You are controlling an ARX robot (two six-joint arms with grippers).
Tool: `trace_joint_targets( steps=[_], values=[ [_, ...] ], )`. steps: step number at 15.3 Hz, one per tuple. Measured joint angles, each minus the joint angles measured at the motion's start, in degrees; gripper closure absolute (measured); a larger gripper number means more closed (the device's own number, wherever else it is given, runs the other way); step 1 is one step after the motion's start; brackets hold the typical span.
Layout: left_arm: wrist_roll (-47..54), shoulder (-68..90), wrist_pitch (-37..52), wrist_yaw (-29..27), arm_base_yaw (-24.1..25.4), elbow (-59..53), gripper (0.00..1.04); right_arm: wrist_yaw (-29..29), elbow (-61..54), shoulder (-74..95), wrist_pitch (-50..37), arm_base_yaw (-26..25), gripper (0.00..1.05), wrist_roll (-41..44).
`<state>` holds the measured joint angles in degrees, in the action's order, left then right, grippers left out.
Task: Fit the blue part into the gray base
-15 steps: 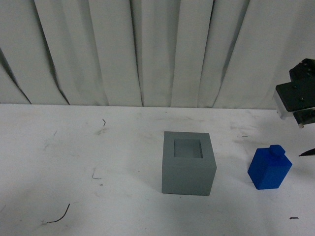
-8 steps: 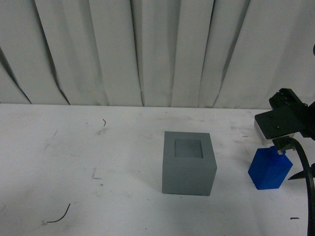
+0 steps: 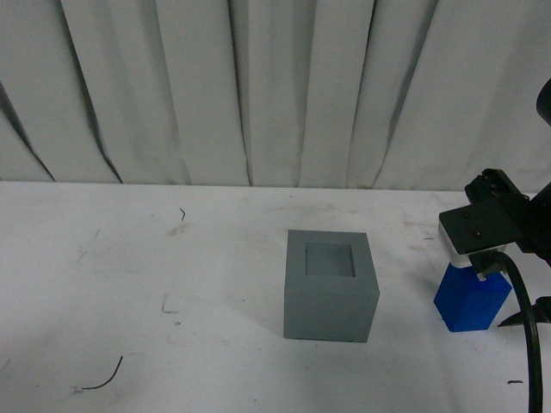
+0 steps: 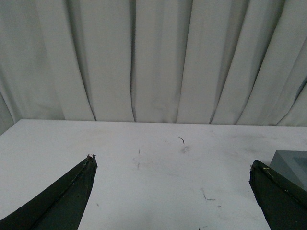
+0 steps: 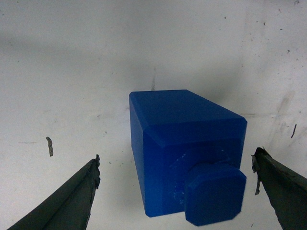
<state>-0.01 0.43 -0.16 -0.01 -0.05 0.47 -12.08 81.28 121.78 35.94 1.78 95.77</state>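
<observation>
Your right gripper [image 5: 176,157] has come down over the blue part [image 3: 469,305], which stands to the right of the gray base [image 3: 330,297]. Its jaws are wide open and empty. Go lower, then squeeze the flat sides.

Qty: 1 gray base [image 3: 330,286], 1 blue part [image 3: 469,303], 1 desk [image 3: 129,284], 1 curtain [image 3: 258,86]; 2 arms w/ left end effector [image 4: 171,163], right end effector [image 5: 175,158].

Bright blue part [image 3: 469,305], matte gray base [image 3: 330,297], white scuffed table [image 3: 129,284], pale gray curtain [image 3: 258,86]
</observation>
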Motion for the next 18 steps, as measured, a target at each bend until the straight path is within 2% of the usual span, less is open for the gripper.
trace_joint_targets(
  steps=[1, 4, 5, 7, 13, 18],
  values=[
    [0.0, 0.0, 0.0, 0.0, 0.0, 0.0, 0.07, 0.0, 0.0, 0.2, 0.0, -0.3, 0.12, 0.0],
    [0.0, 0.0, 0.0, 0.0, 0.0, 0.0, 0.07, -0.4, 0.0, 0.8, -0.7, -0.7, 0.47, -0.2],
    [0.0, 0.0, 0.0, 0.0, 0.0, 0.0, 0.07, -0.8, 0.0, 0.7, -0.6, -0.7, 0.53, -0.2],
    [0.0, 0.0, 0.0, 0.0, 0.0, 0.0, 0.07, -1.0, 0.0, 0.6, -0.7, -0.7, 0.57, -0.2],
    [0.0, 0.0, 0.0, 0.0, 0.0, 0.0, 0.07, -4.9, 1.2, -2.1, 2.6, -0.9, 0.58, -1.7],
    [0.0, 0.0, 0.0, 0.0, 0.0, 0.0, 0.07, -7.7, 7.9, -7.0, 11.6, 0.7, 0.58, -3.8]
  ],
)
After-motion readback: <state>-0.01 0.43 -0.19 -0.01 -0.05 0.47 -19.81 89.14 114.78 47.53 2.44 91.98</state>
